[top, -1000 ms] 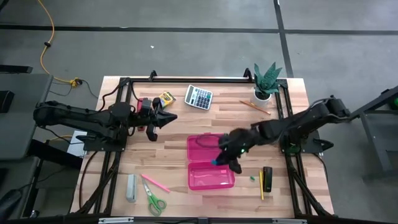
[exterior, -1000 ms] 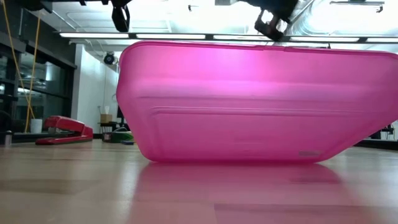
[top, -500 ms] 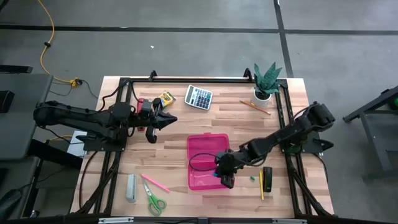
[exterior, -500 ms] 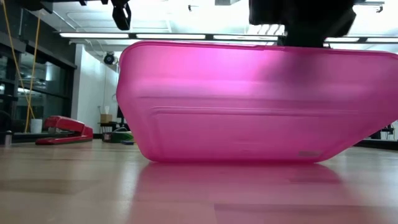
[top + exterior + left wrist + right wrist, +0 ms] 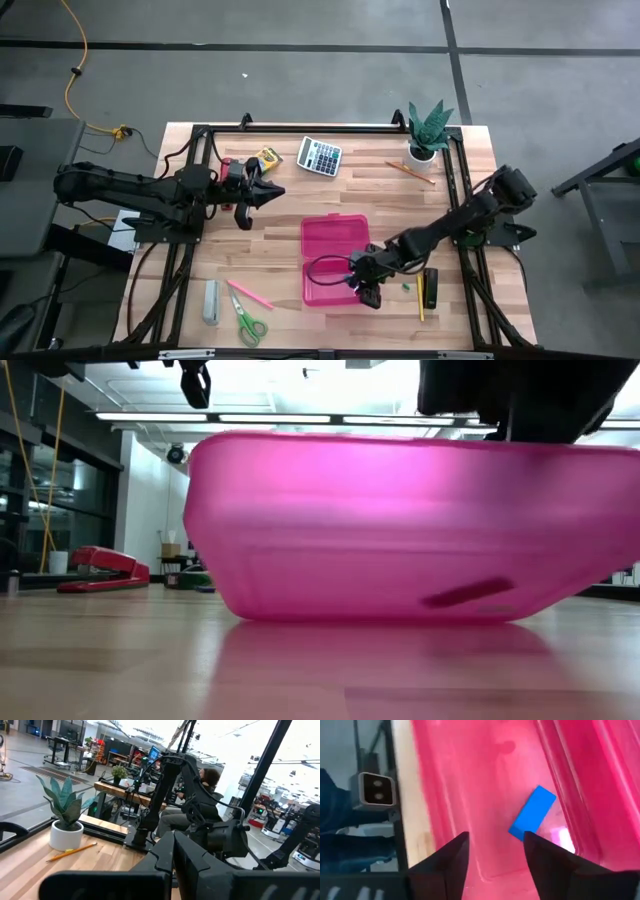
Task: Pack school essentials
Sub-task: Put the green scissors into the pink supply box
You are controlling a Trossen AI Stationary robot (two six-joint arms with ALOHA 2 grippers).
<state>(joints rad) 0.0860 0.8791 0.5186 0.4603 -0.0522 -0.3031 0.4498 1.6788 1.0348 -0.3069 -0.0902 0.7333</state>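
Blue eraser [image 5: 532, 814] now loose, apparently, in case [image 5: 470, 785]

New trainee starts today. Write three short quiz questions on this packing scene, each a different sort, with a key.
1. True or false: the blue eraser lies inside the pink case.
2. Which gripper is over the case? A) left gripper B) right gripper
3. Fill in: the green-handled scissors lie beside the pink ____.

Key: 1 true; 2 B; 3 pencil.
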